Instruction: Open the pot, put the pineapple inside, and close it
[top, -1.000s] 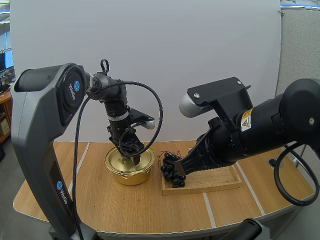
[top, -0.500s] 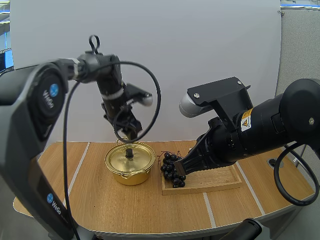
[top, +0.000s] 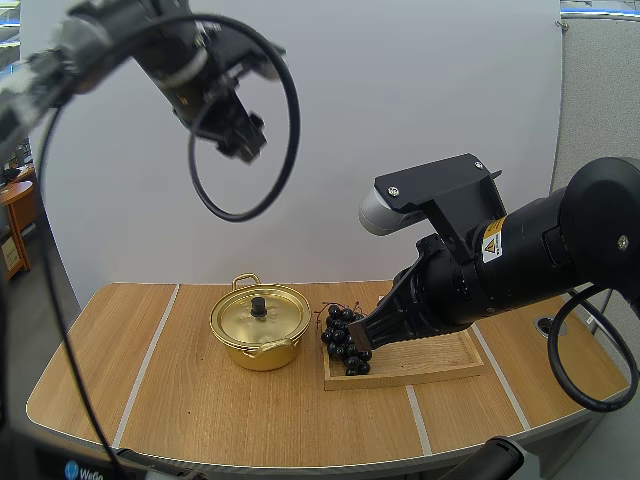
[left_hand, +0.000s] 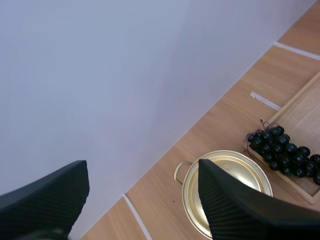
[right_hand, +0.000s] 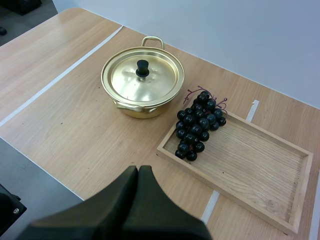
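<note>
The right arm (top: 540, 262) was bulky and glossy black, with a white label (top: 492, 242) bearing a yellow warning triangle. The left gripper (left_hand: 142, 172) had matte black fingers (left_hand: 230, 210), finely ribbed on their inner faces.

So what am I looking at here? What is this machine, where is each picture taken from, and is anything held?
It is two robot arms at a table. The wide picture is from a camera behind and above them: the left arm is up high, the right arm reaches down by the tray. The other two come from a camera on each wrist; the big black shapes there are the left fingers, standing apart, open and empty, and the right fingers, lying together, shut on nothing. On the table sit a gold pot with its lid on and the wooden tray, a bunch of dark grapes at the tray's end nearest the pot.
</note>
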